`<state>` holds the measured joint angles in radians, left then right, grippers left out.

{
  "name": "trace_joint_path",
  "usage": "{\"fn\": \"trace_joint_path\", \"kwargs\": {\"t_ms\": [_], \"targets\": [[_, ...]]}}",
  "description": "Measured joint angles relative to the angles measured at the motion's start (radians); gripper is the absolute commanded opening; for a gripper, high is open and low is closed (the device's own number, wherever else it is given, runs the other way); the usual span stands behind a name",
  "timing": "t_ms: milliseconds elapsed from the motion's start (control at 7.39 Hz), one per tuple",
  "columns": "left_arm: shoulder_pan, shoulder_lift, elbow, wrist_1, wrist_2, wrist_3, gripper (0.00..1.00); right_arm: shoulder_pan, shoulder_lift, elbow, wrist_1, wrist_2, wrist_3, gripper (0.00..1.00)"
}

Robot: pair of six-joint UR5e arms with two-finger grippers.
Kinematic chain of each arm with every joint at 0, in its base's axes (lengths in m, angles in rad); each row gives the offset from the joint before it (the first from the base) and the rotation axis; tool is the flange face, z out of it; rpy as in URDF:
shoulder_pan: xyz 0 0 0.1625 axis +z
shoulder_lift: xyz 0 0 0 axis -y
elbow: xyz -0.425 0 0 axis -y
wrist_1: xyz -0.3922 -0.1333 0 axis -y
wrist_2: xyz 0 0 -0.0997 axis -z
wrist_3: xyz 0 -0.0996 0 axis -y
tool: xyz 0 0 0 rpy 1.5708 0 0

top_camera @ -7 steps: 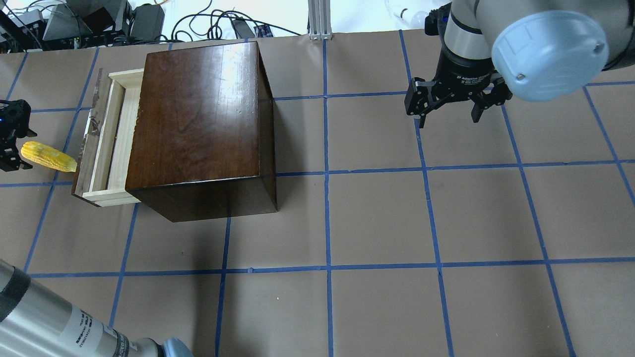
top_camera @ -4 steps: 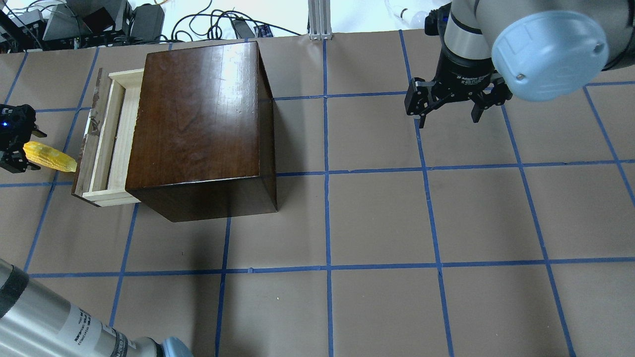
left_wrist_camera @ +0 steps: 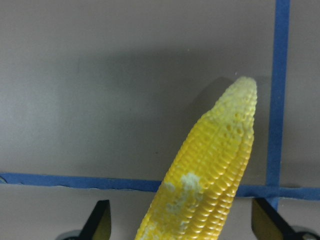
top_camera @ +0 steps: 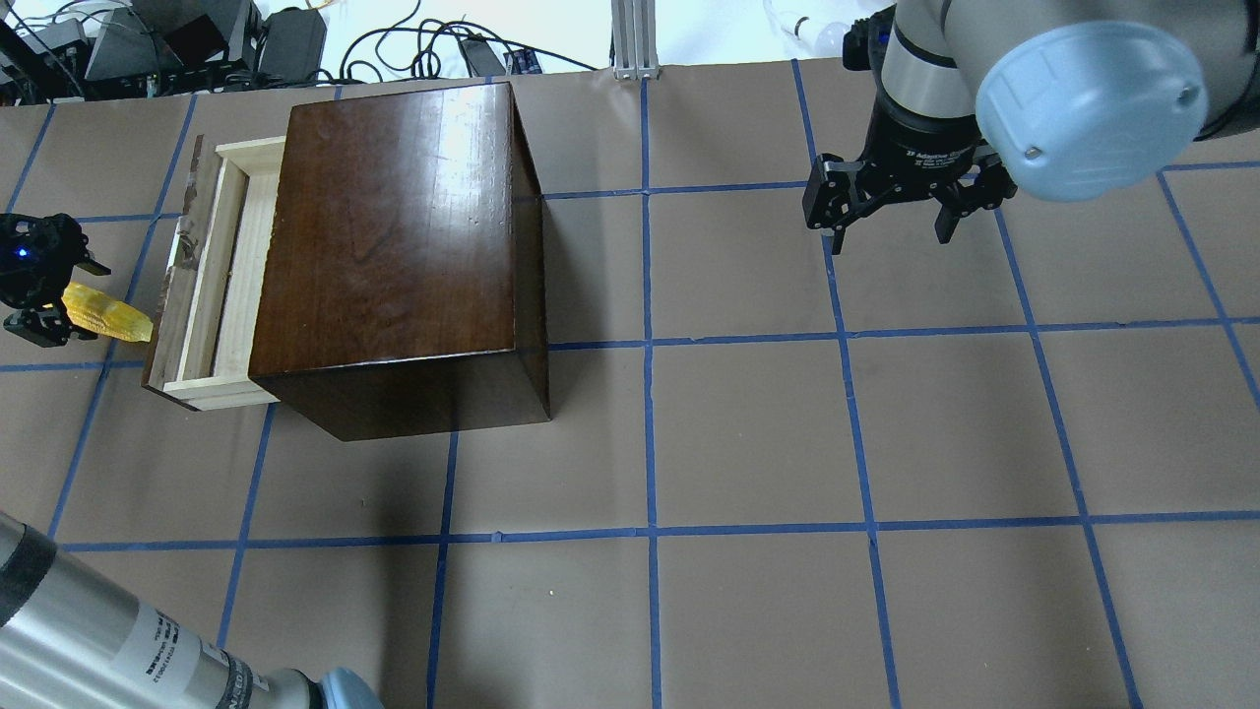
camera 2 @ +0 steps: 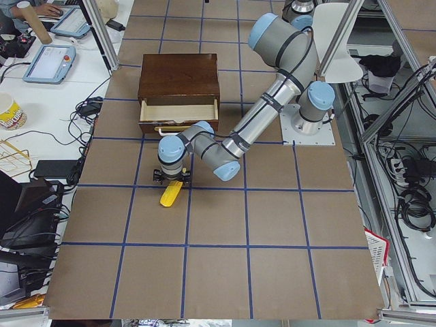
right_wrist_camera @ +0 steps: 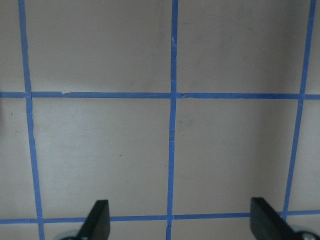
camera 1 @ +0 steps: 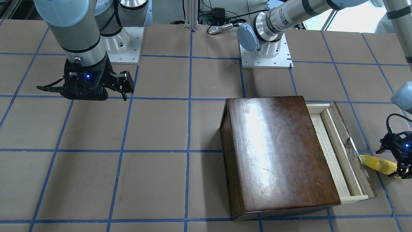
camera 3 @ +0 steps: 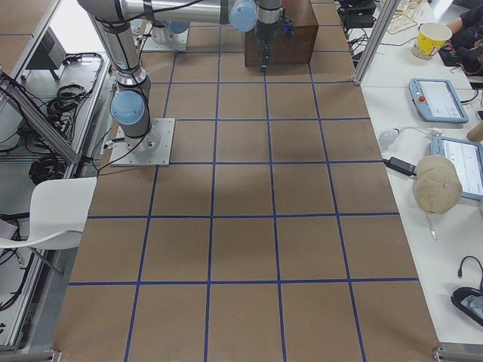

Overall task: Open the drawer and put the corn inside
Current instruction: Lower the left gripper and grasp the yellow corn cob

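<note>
The corn lies flat on the table between my left gripper's fingers. Its thick end is under my palm and its pointed tip reaches out ahead of me. Its long axis runs straight forward from my wrist, leaning slightly to one side, and it aims at the worn front panel of the drawer. The tip ends well short of that panel, with bare table between.

My fingers are spread wide on either side of the cob, with clear table showing on both sides, so I am not gripping anything. The drawer is already pulled partway out of the dark box, so I judge the opening step done and the pick-up of the corn the step in hand.

Next I need to settle lower if required and close across the thick part of the cob, then lift it. The open strip of tray ahead looks narrow and runs crosswise to the cob. I expect to turn my wrist about a quarter turn before lowering the corn in, or else the drawer needs pulling out further.

My right gripper, well off beyond the box, hangs spread over bare table.
</note>
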<state>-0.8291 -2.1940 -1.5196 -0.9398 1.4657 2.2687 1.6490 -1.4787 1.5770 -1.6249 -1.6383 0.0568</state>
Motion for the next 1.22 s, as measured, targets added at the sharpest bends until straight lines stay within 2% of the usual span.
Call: {"fn": "trace_joint_path", "kwargs": {"t_ms": [271, 406, 676, 812, 947, 1218], "targets": [[0.015, -0.003, 0.001, 0.0, 0.0, -0.007, 1.0, 0.0, 0.0, 0.0, 0.0, 0.0, 0.0, 1.0], [0.018, -0.01, 0.003, 0.001, -0.001, -0.007, 0.69, 0.0, 0.0, 0.0, 0.0, 0.0, 0.0, 1.0], [0.019, -0.031, 0.018, 0.007, -0.004, -0.012, 0.33, 0.0, 0.0, 0.0, 0.0, 0.0, 0.0, 1.0], [0.019, -0.039, 0.021, 0.011, -0.007, -0.016, 0.07, 0.0, 0.0, 0.0, 0.0, 0.0, 0.0, 1.0], [0.019, -0.043, 0.021, 0.016, -0.01, -0.021, 0.0, 0.0, 0.0, 0.0, 0.0, 0.0, 0.0, 1.0], [0.019, -0.045, 0.019, 0.02, -0.014, -0.038, 0.0, 0.0, 0.0, 0.0, 0.0, 0.0, 0.0, 1.0]]}}
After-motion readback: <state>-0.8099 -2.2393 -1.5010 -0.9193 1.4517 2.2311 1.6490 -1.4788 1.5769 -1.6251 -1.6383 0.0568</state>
